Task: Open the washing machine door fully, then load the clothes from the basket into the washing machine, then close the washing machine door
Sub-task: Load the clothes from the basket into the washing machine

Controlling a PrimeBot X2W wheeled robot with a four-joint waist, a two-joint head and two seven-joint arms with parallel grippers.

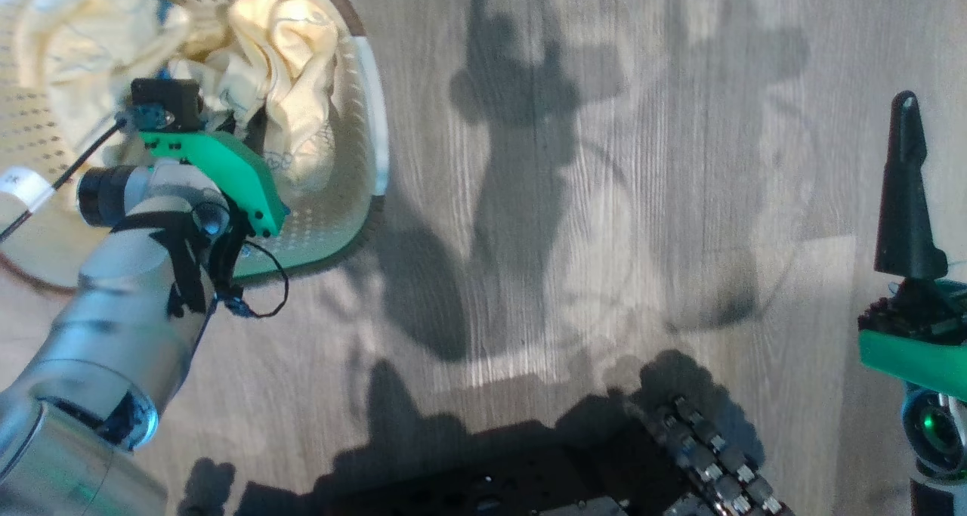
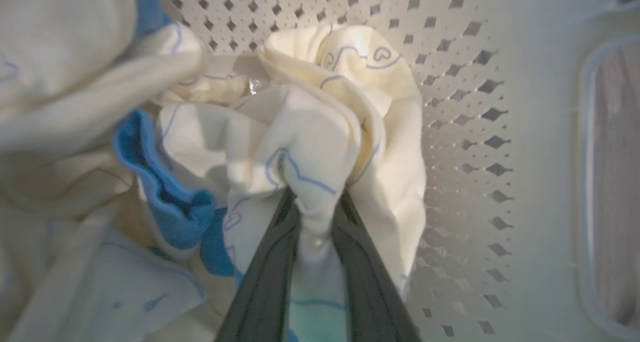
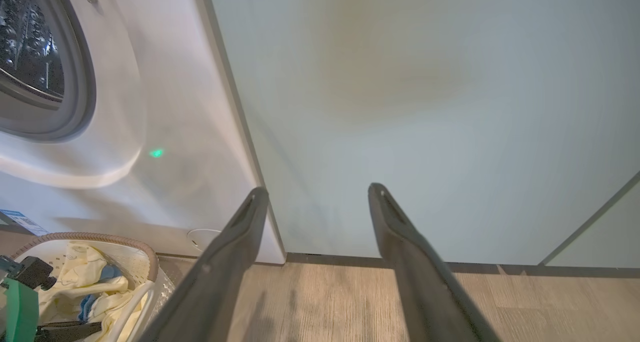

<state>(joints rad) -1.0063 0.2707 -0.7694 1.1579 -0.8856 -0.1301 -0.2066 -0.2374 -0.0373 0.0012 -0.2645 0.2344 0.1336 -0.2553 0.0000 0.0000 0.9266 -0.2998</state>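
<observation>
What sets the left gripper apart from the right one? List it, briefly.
1. The left gripper's fingers pinch a fold of the clothes; the right gripper's fingers stand wide apart, empty.
2. The left gripper reaches down into the basket; the right gripper hangs above the floor, facing a cabinet beside the washing machine.
Shared: both have two long dark fingers on a green mount.

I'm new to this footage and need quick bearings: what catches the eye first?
The left gripper pinches a fold of the pale yellow clothes inside the perforated basket. The right gripper hangs open, facing a pale cabinet beside the washing machine.
</observation>
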